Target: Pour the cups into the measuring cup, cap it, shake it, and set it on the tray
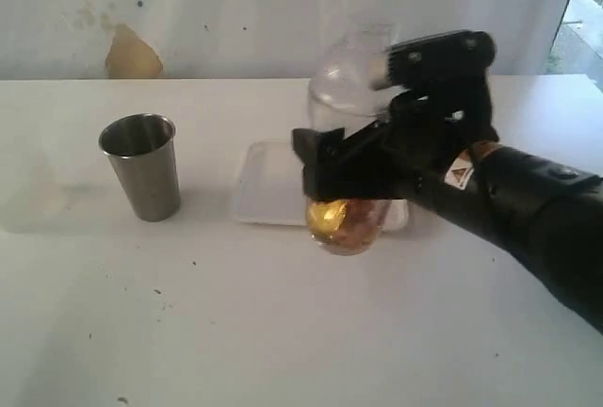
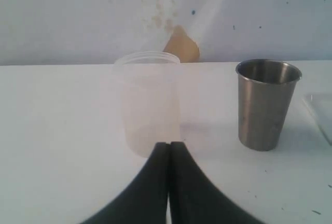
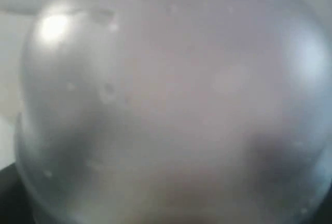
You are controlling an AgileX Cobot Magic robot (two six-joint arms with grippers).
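white tabletop and a stained white wall are filling the exterior view; the right gripper (image 1: 350, 179) is grasping the measuring cup (image 1: 345, 82) around its middle, its black fingers clamping the clear wall from both sides; amber-brown contents are showing at the cup's lower end, just below the fingers, while its clear rounded top is rising above them; whether the cup is resting on the table or hanging free i cannot tell; the tray (image 1: 266, 190) is lying just behind the fingers, partly hidden by them; the steel tumbler (image 1: 141, 167) is standing upright well apart from the fingers, beyond the tray; the left wrist view is showing the left gripper (image 2: 169, 149) clenched, its fingers (image 2: 153, 187) pressing together with nothing between them; a milky translucent cup (image 2: 150, 105) is standing just beyond the fingertips, and the steel tumbler is standing near, off to one side of them; the right wrist view is showing only the measuring cup's blurred clear wall, close against the fingers.
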